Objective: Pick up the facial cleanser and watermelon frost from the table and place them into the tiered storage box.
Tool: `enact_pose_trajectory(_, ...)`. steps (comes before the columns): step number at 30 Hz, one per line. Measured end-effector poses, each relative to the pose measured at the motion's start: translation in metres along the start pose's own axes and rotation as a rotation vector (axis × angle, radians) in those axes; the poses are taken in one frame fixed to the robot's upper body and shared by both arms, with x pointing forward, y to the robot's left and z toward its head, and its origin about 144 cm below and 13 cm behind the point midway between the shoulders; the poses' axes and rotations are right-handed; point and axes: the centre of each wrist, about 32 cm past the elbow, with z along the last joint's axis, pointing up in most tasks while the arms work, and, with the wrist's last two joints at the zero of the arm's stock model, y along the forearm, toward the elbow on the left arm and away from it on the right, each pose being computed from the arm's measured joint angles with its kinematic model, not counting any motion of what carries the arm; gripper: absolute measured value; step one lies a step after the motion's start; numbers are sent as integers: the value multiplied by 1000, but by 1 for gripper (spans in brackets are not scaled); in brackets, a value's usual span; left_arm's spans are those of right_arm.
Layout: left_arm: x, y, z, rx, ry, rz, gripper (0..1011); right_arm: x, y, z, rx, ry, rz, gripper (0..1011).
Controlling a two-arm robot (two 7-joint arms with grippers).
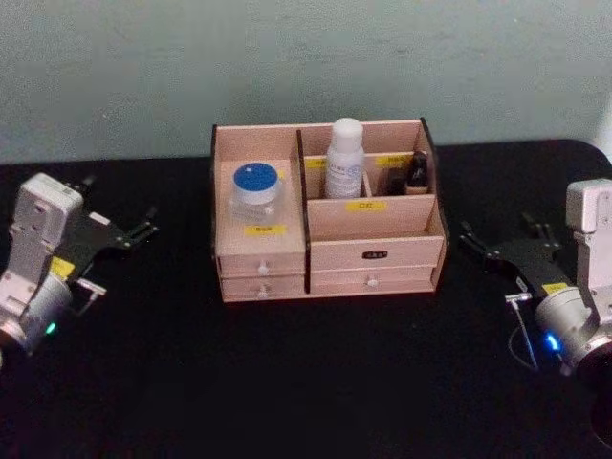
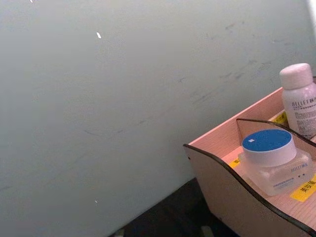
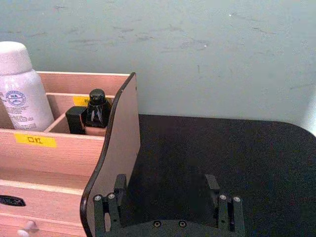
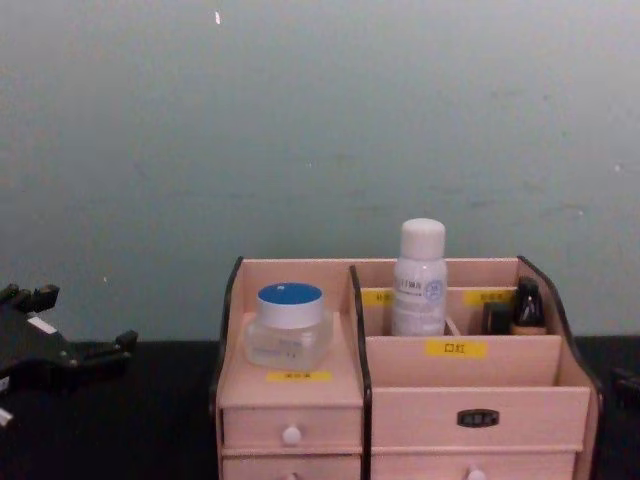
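Pale wooden tiered storage box [image 1: 373,256], dark-edged

A bare test setup — a lab-like staging corner: a black-covered desk [image 1: 287,382] pushed against a plain, scuffed pale green wall [image 4: 320,130], carrying a single labelled wooden cosmetics organiser [image 1: 373,256].

A black table [image 1: 287,382] carries the work, its far edge meeting a pale green wall. The tiered storage box [image 1: 373,253] stands directly on it, near the middle of that far edge, with its drawers facing the near edge. The table's far right corner is rounded.
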Motion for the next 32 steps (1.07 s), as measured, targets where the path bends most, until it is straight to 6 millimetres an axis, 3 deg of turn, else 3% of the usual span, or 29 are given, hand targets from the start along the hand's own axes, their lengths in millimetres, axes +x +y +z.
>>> enact_pose_trajectory(32,0,0,0,0,0,0,1001,0,0,0,0,1,0,1000)
